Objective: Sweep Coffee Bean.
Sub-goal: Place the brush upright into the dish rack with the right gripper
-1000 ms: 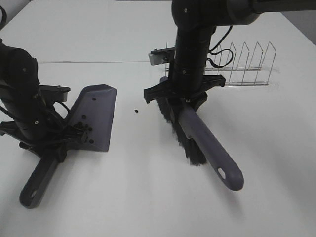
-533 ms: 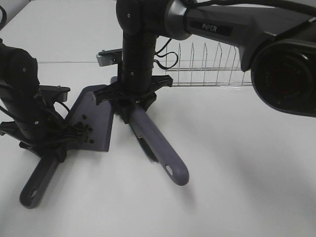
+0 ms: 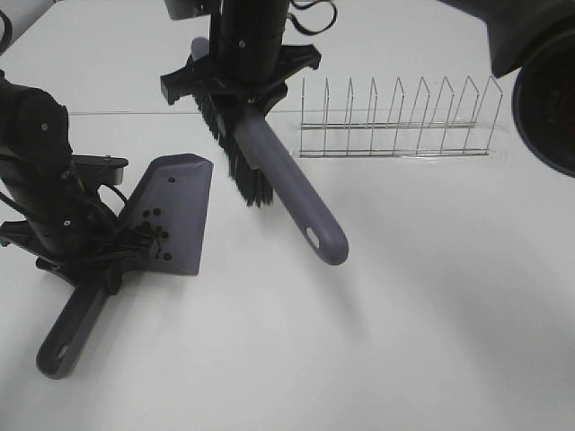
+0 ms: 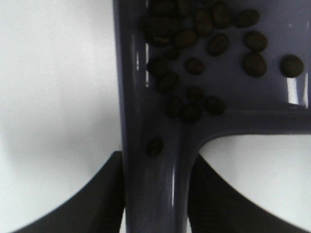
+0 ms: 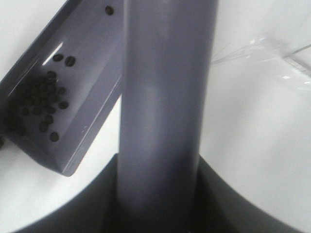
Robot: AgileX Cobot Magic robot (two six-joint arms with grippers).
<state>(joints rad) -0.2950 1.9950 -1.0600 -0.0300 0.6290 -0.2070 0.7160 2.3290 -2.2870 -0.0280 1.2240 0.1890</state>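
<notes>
Exterior high view: the right gripper (image 3: pixel 239 90) is gripping the brush (image 3: pixel 289 190) and holding it past the dustpan (image 3: pixel 180 193) lip, apparently off the table (image 3: pixel 431 305).

Left wrist view: the left gripper (image 4: pixel 155 189) is clamping the dustpan handle. The coffee bean (image 4: pixel 194 34) is lying inside the pan.

Right wrist view: no strays are showing. Sweeping is probably finishing, and the next move is calling for parking the brush.

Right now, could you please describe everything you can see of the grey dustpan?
The dustpan is glossy grey-purple plastic: a flat tray with raised walls and a long handle ending in a hanging hole. It sits on the white table. The left gripper clamps its handle. Dark coffee beans cluster at the tray's rear, one lying in the handle's groove.
</notes>
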